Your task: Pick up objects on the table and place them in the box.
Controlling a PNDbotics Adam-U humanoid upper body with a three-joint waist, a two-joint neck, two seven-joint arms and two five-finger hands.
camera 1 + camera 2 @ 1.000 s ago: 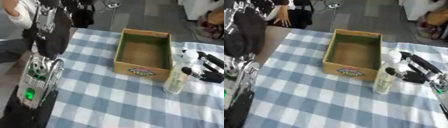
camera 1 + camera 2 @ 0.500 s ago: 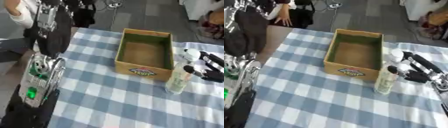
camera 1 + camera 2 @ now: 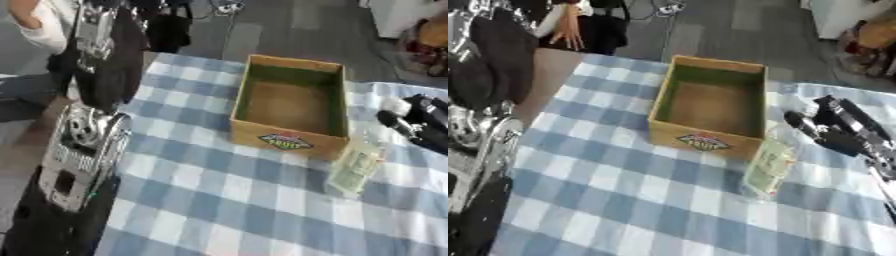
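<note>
An open cardboard box (image 3: 288,142) with an empty brown floor stands on the blue-and-white checked table (image 3: 219,200). Just off its front right corner a clear bottle (image 3: 768,165) with a pale green label leans with its top toward the right. My black right hand (image 3: 833,134) comes in from the right edge, its fingers wrapped about the bottle's upper part, where a white cap (image 3: 398,106) shows between them. My left arm (image 3: 83,145), silver and black, rises along the table's left side; its hand is raised high above the table.
A person's arm (image 3: 566,30) and dark clothing show beyond the table's far left corner. Grey floor lies behind the box. Checked cloth lies bare in front of the box and to its left.
The camera has shifted a little. The bottle, upright before, now leans with its top toward my right hand, which has closed in on its upper part.
</note>
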